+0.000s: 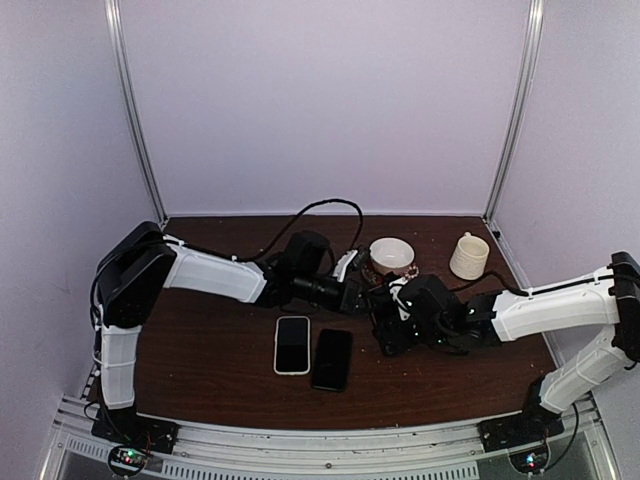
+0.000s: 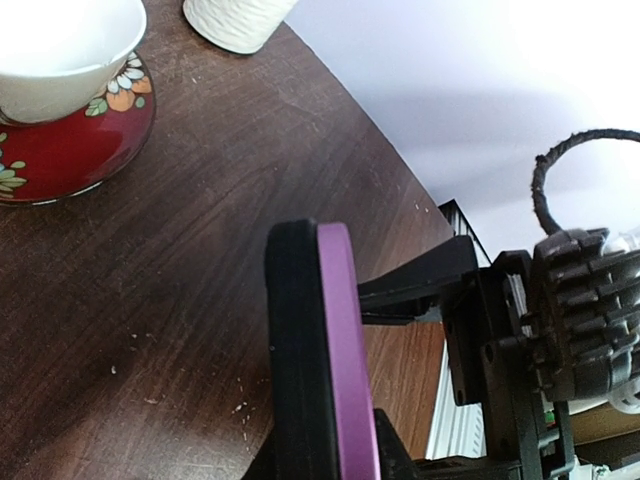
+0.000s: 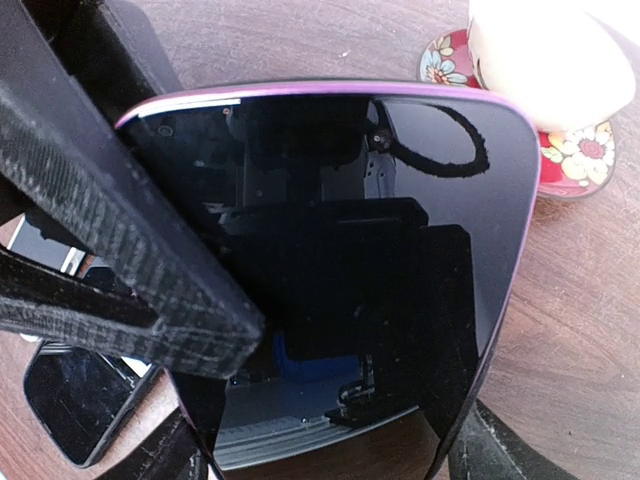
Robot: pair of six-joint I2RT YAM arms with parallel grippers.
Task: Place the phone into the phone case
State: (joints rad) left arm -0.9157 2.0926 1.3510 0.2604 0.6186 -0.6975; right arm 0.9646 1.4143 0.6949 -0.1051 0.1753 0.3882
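Purple-rimmed phone [image 3: 400,200] up off surface [image 2: 200,260], mid-scene, clamped in right hand [image 1: 388,322], likely steadied for fitting. Black layer [image 2: 290,350] on back, maybe case. Left hand [image 1: 352,296] grips it too, by the edge.

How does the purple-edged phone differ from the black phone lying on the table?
The purple-edged phone has a purple rim; the black phone is black all round. The purple-edged phone is held off the table; the black phone lies flat, untouched. Both show dark, glossy screens.
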